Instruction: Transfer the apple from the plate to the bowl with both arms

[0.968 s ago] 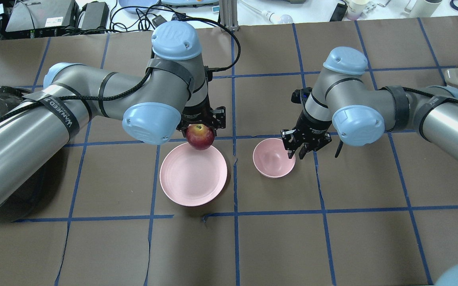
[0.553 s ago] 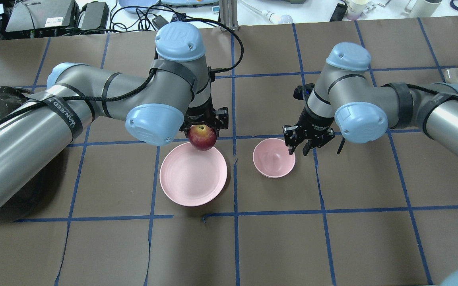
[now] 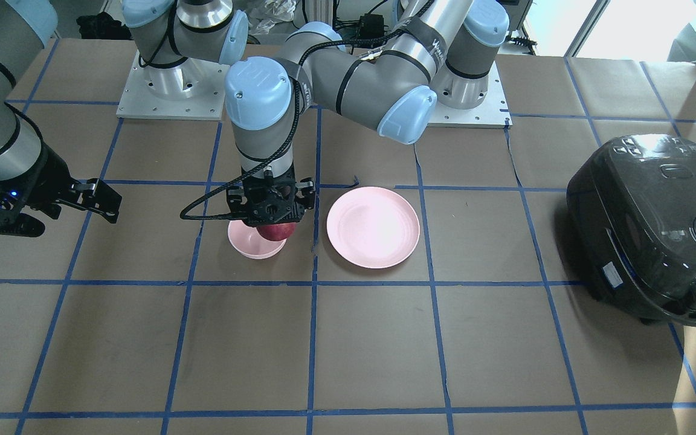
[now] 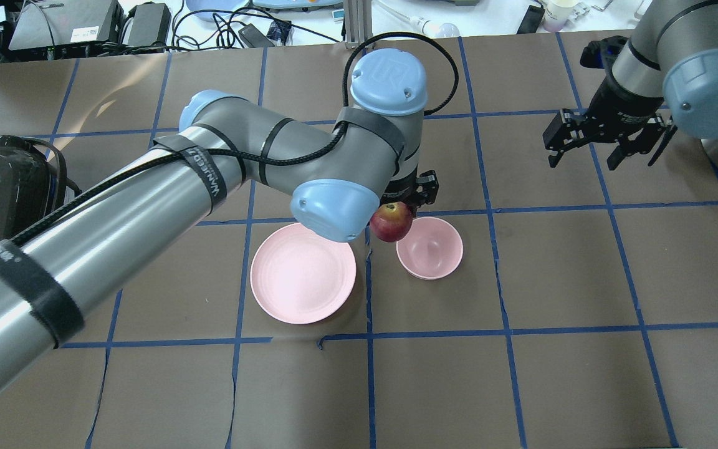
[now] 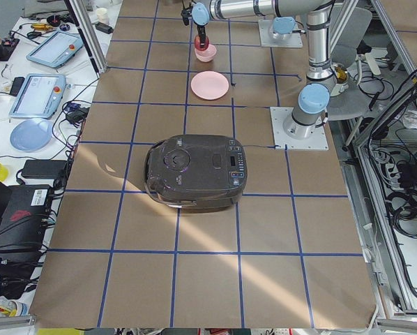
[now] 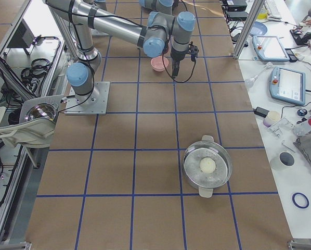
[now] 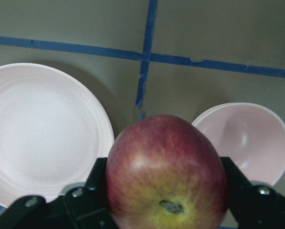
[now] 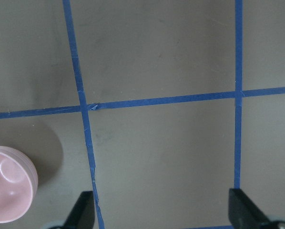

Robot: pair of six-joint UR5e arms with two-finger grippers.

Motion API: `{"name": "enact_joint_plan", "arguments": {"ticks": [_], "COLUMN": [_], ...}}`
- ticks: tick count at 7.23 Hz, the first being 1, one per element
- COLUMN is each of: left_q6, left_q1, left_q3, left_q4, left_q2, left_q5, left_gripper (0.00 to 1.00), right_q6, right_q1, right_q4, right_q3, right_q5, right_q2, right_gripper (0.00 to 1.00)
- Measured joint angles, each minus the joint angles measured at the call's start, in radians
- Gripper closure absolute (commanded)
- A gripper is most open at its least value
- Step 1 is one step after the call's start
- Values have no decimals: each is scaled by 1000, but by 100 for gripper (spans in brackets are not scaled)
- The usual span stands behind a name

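The dark-red apple (image 4: 391, 222) is held in my left gripper (image 4: 398, 211), which is shut on it. It hangs above the left rim of the small pink bowl (image 4: 430, 248), which holds nothing. The wide pink plate (image 4: 303, 272) lies to the bowl's left with nothing on it. In the left wrist view the apple (image 7: 167, 174) sits between the black fingers, with the plate (image 7: 42, 138) on the left and the bowl (image 7: 247, 140) on the right. My right gripper (image 4: 605, 142) is open and empty, far right of the bowl and high above the table.
A black rice cooker (image 3: 650, 229) stands at the table's end on my left side. A metal pot (image 6: 207, 165) with a white ball in it stands toward my right end. Blue tape lines grid the brown table.
My left arm carried the apple rightward from over the plate's far rim to the bowl's left rim. My right gripper left the bowl's right edge and moved away to the far right.
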Motion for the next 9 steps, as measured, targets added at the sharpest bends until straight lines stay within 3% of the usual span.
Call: {"name": "enact_joint_plan", "arguments": {"ticks": [3,9], "left_q6": [-63,-44], "left_q1": [-41,-43], "left_q3": [39,-10], "left_q4": [-9,36], "left_q2": [-56,-93], "left_q5": [-17,-40], "left_gripper": [63,63], "right_q6": [5,13], "right_q1": [-2,-3], "right_q4": [9,-5], "right_q3": [11,9], "right_q5": [2,7], "right_q2": [1,0], "right_gripper": [0,0]}}
